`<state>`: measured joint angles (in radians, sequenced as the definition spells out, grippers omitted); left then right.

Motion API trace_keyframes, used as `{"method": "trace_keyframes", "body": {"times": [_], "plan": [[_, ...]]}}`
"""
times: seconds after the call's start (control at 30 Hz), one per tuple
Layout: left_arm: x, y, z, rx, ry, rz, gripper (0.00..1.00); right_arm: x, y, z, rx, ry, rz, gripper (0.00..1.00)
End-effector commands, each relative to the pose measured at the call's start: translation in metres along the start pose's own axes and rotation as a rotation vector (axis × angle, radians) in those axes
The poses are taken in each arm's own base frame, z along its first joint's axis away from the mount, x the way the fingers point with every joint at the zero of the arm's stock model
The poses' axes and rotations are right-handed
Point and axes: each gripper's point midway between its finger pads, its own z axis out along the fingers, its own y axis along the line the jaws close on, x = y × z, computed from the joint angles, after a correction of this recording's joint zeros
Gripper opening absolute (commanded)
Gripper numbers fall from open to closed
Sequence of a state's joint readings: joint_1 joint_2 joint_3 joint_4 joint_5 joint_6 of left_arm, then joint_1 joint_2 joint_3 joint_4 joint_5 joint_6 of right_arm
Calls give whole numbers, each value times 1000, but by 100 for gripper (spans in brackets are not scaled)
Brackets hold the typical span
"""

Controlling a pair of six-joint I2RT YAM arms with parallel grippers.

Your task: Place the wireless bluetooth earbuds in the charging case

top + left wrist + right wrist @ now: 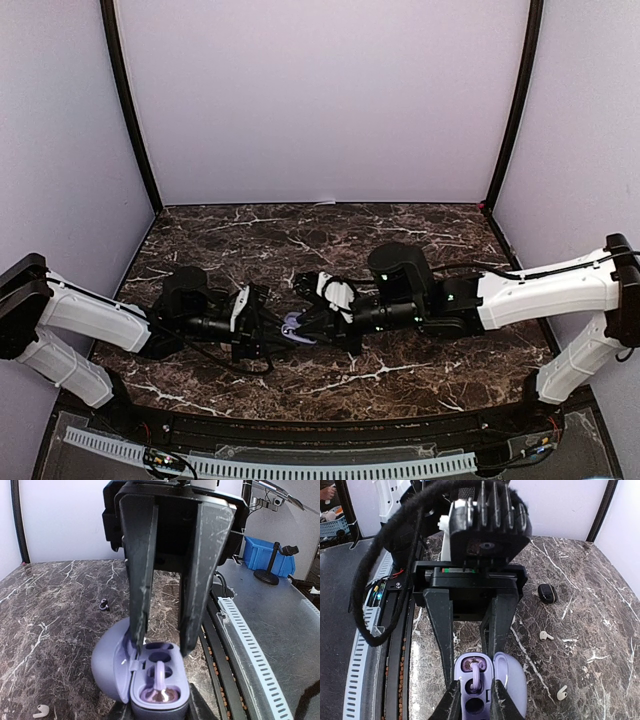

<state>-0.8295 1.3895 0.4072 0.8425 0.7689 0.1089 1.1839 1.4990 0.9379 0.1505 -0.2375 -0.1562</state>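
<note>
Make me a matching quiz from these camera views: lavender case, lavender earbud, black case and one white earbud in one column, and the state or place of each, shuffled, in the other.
Things:
1. lavender case
2. lavender earbud
3. black case
4. white earbud

States:
A. lying on the marble table, outside any case
B. seated in a slot
C. shut, nothing visible inside
D. lid open, clamped by the left gripper

Pairs: 1-D, 2-B, 3-C, 4-A

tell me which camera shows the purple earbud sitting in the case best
The left wrist view: the earbud sits large and unblocked in the open charging case, stem and head both clear. The right wrist view shows it smaller and low in the frame. The top external view gives only a pale speck of the case.
</note>
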Motion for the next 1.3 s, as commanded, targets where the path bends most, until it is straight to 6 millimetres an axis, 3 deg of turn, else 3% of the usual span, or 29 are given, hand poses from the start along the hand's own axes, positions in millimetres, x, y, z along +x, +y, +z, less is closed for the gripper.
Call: {"method": "trace_keyframes", "body": {"times": [0.0,0.1,0.37,0.7,1.0,1.27], "plan": [[-16,-2,0,7,-44,60,14,-20,2,-15,24,-76,-14,22],[-16,-1,0,2,-44,57,14,-23,-2,-23,58,-98,-1,24],[-13,1,3,2,-61,11,14,-1,-26,-49,225,-79,91,23],[-19,16,-5,5,-92,-3,14,70,-68,-74,362,23,462,23],[-8,41,-5,-129,-107,-6,14,133,-85,-113,492,64,795,22],[6,43,-11,-190,-113,51,14,166,-92,-155,648,97,970,22]]}}
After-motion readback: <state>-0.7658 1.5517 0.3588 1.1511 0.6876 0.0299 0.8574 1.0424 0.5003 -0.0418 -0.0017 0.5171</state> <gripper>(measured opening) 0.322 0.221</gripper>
